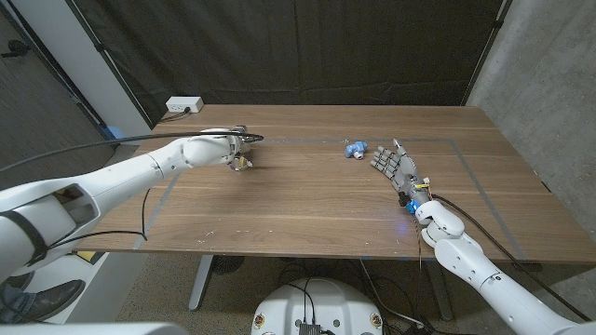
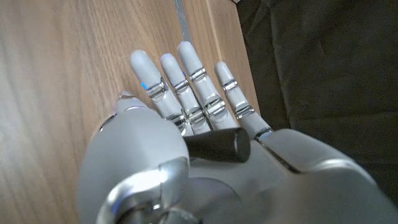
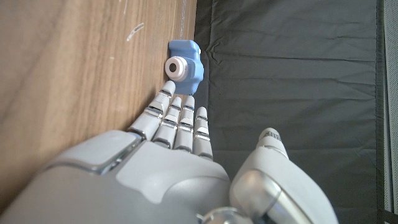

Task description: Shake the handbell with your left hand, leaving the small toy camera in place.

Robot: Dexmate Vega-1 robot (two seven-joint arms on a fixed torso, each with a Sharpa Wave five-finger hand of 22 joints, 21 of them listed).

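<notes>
Your left robot hand [image 1: 220, 150] already grips the bell [image 1: 242, 163] by its black handle; the toy camera [image 1: 354, 148] lies well right, by the open right robot hand [image 1: 396, 167].

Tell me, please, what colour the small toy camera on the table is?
The toy camera is light blue with a white-ringed lens, clearest in the right wrist view.
</notes>
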